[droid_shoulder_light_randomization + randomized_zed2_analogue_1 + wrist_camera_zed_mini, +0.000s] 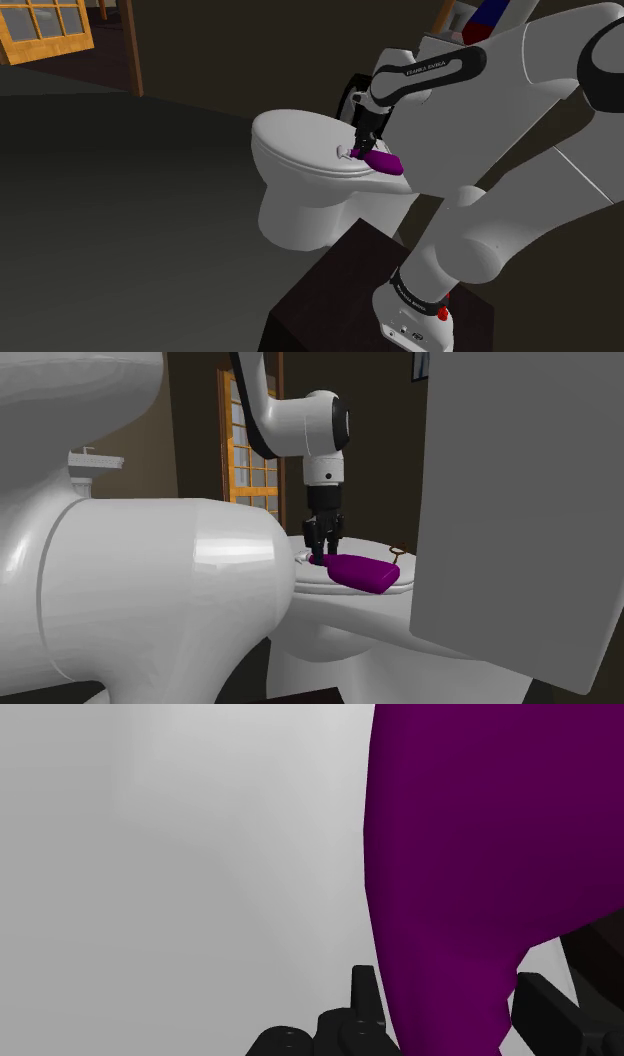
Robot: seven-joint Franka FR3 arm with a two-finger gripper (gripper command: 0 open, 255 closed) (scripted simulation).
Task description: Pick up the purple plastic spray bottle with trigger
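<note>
The purple spray bottle (386,161) lies on its side on the closed white toilet lid (300,135), its pale trigger head (345,152) pointing to the shoulder view's left. My black gripper (362,147) comes straight down onto the bottle's narrow neck end. From the second exterior view the gripper (322,556) meets the bottle (366,573) at its left end. Along the hand, the purple body (470,834) tapers between the two fingers (365,994), which press against both of its sides. The gripper (447,1004) is shut on the bottle, which still rests on the lid.
The white toilet bowl (290,215) stands on a dark floor just beyond the dark stand (330,300). A wood-framed glass door (45,30) is at the far left. A big white rounded body (150,592) and a grey panel (520,502) crowd the second exterior view's foreground.
</note>
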